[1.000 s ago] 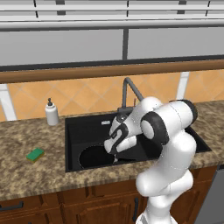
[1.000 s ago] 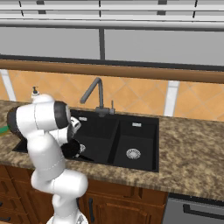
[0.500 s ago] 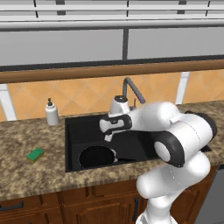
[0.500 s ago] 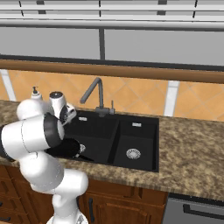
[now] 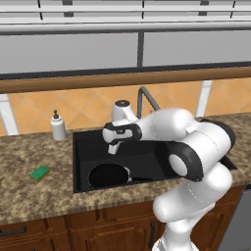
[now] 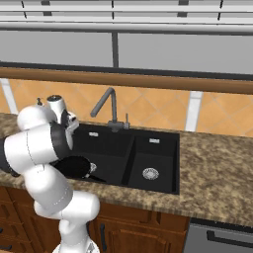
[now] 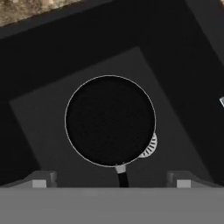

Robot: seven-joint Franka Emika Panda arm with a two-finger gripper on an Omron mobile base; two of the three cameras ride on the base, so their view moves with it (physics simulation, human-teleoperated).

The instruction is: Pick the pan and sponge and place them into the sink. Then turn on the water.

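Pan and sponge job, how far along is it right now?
Done: the pan lies flat in the large basin of the sink, partly covering the drain. In hand: nothing; the gripper hangs open above the pan. Left: the sponge sits on the counter to the left of the sink, and no water runs from the faucet.

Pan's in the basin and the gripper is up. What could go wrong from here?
1. The sponge lies on the counter left of the sink, so the open gripper needs a long swing and may clip the sink's edge.
2. The pan partly covers the drain, so water might pool once it is turned on.
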